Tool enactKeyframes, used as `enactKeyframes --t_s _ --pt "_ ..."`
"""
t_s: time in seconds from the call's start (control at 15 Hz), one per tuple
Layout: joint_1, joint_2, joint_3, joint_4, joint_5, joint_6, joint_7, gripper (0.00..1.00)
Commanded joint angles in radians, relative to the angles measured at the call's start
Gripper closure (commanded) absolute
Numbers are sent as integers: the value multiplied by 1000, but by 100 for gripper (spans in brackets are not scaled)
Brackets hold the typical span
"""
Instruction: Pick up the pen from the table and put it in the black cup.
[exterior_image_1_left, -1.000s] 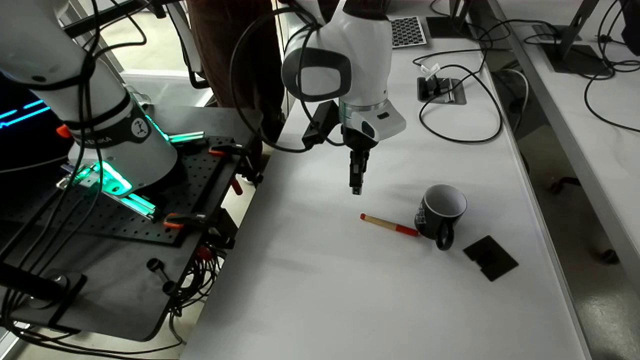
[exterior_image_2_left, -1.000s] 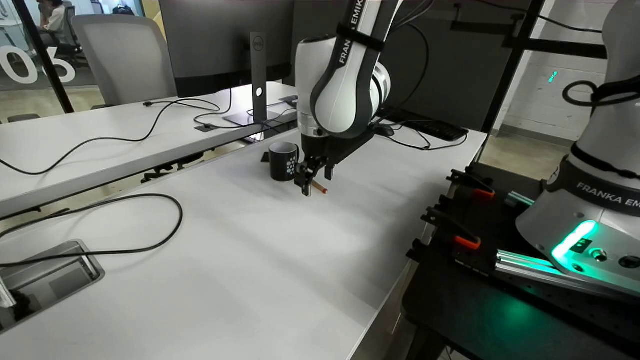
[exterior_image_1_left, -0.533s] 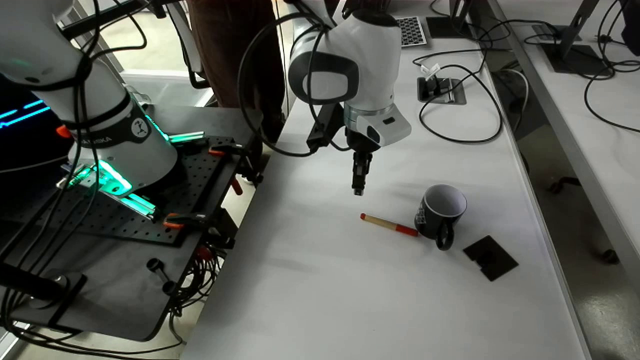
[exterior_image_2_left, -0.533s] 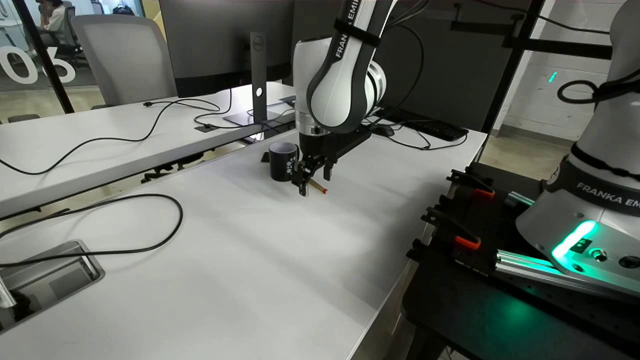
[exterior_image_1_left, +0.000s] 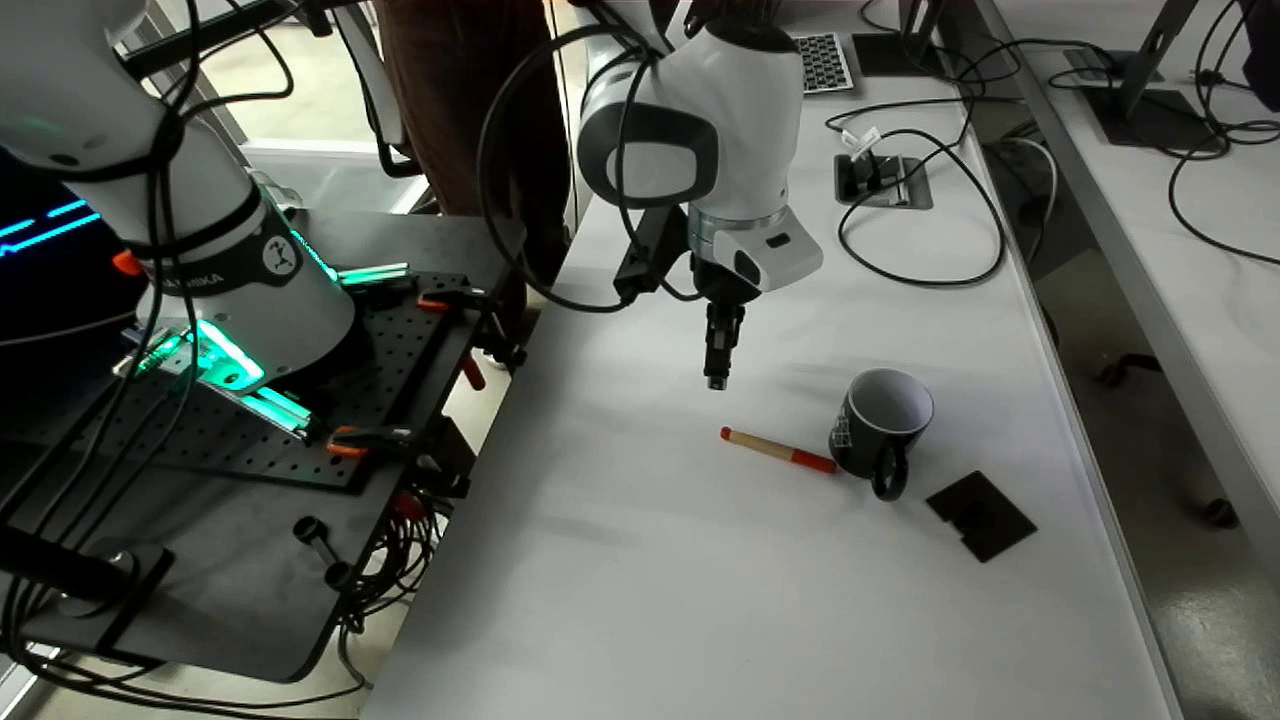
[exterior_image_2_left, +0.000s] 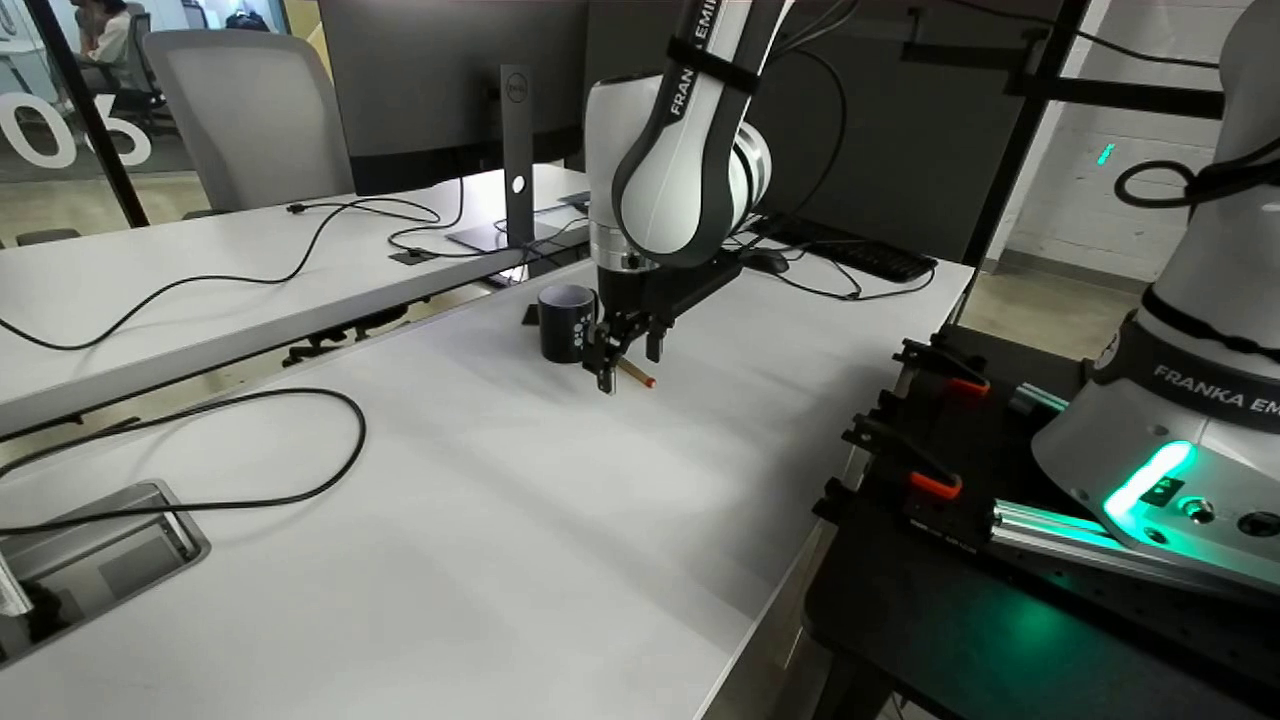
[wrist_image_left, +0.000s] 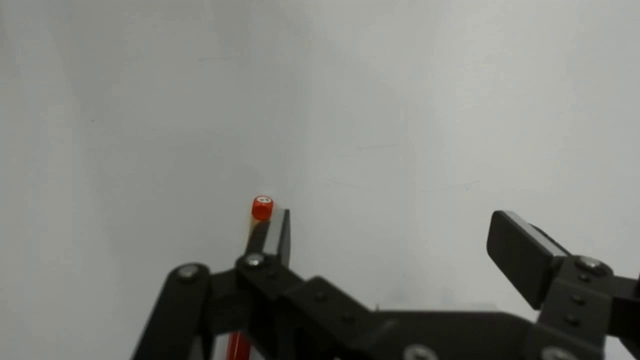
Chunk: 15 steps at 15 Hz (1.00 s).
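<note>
Red-tipped pen (exterior_image_1_left: 776, 450): we'd centre it between the jaws before lowering, gripping mid-length, clear of the mug (exterior_image_1_left: 862, 440). Our gripper (wrist_image_left: 389, 220) hangs above, jaws spread wide, nothing held. Pen lies on the table (exterior_image_1_left: 640, 600) below, partly behind one jaw in the wrist view, outside the gap.

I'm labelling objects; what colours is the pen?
The pen is tan in the middle with red at both ends, clearest in an exterior view.
</note>
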Motion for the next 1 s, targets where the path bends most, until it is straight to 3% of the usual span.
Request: enactKeyframes --t_s 0.0,0.53,0.93 --pt "-15 0 11 2 -26 3 26 0" --pt "-19 6 26 0 4 52 86 0" --pt "29 8 -30 0 -19 36 131 0"
